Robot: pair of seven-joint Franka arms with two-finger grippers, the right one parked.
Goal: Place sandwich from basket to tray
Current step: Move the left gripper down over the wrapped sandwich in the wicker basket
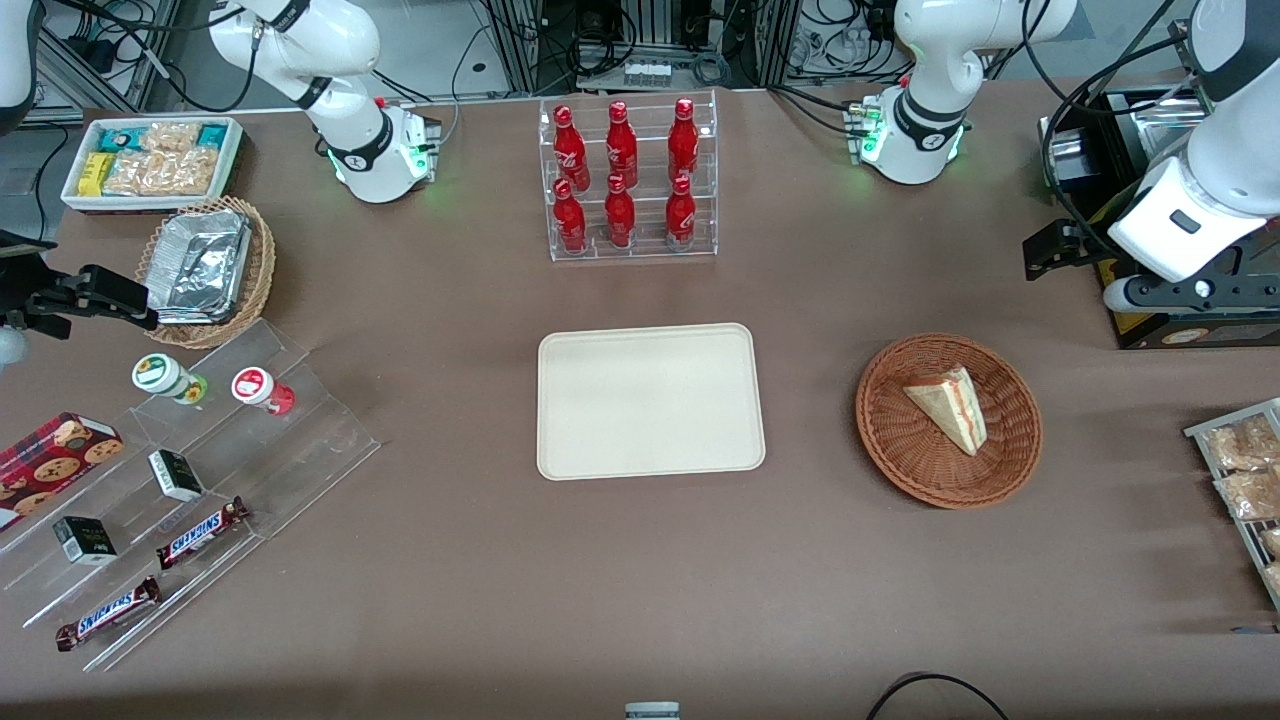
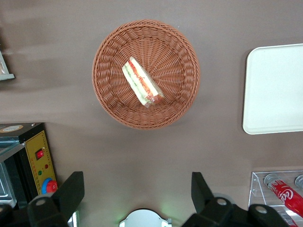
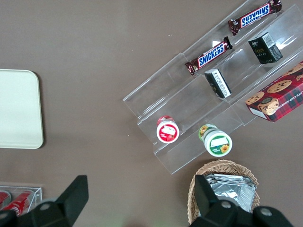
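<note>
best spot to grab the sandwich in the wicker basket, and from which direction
Probably from straight above, closing across the two flat bread faces near the wedge's thick middle. The sandwich lies alone in the shallow basket, its striped cut edge showing, so the rim would hinder a sideways approach. The end effector is open, above the bare table and well clear of the basket.

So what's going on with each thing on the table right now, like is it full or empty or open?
sandwich: lying in the basket, not held.
basket: holds only the sandwich.
tray: empty.
gripper: jaws open, holding nothing, up above the table, off to the side of the basket.
cola bottles: six, upright in the clear rack, caps on.
foil containers: stacked in the tan basket.
</note>
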